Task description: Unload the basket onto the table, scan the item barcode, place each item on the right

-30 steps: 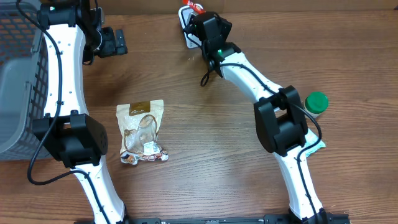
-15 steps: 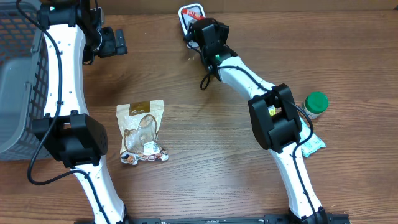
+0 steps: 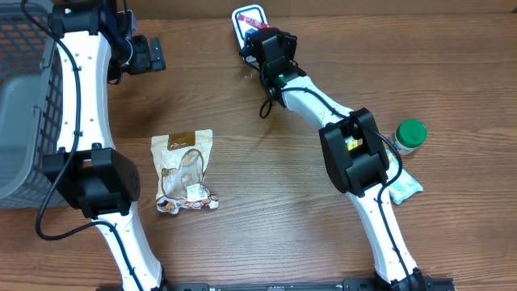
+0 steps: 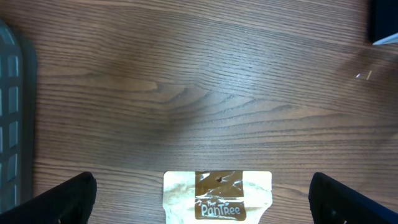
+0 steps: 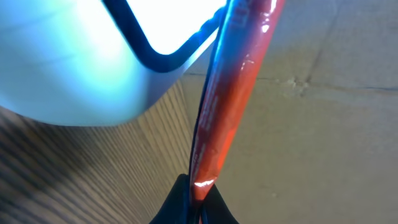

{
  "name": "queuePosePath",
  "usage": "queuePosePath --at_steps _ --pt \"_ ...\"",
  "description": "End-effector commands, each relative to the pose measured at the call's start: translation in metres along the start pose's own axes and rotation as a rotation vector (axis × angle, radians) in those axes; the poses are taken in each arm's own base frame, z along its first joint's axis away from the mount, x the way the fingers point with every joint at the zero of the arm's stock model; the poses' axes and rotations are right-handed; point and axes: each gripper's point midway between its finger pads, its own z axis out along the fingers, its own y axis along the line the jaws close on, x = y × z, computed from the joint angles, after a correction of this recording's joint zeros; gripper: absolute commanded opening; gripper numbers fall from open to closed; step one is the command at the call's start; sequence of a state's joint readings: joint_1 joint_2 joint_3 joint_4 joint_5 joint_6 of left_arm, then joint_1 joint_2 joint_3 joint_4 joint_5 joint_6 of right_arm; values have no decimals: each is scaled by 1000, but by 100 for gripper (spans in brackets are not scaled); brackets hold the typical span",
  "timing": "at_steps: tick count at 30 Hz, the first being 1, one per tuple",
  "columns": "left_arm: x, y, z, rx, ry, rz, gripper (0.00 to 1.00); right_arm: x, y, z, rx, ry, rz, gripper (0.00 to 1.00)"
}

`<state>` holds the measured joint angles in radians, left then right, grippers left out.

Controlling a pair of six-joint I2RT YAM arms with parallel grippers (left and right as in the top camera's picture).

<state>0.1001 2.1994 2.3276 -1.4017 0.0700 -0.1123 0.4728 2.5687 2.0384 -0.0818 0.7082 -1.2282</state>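
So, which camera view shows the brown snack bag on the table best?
The overhead view: the whole snack bag lies flat there, unobstructed. The left wrist view catches only its top part, with the printed label, at the bottom of the picture. The right wrist view shows the red packet, not the bag.

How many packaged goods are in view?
4: brown snack pouch centre-left; green-capped bottle at right; pale blue packet partly under the right arm; flat red packet in the right gripper. The grey mesh basket may hide more.
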Motion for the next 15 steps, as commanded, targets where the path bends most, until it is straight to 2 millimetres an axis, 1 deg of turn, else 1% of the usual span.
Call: queuePosePath --at_steps 1,15 --pt "0 3 -2 -8 -5 8 100 3 -9 0 23 19 -24 3" --pt "0 3 -2 -8 -5 8 100 8 5 0 -27 41 -70 3"
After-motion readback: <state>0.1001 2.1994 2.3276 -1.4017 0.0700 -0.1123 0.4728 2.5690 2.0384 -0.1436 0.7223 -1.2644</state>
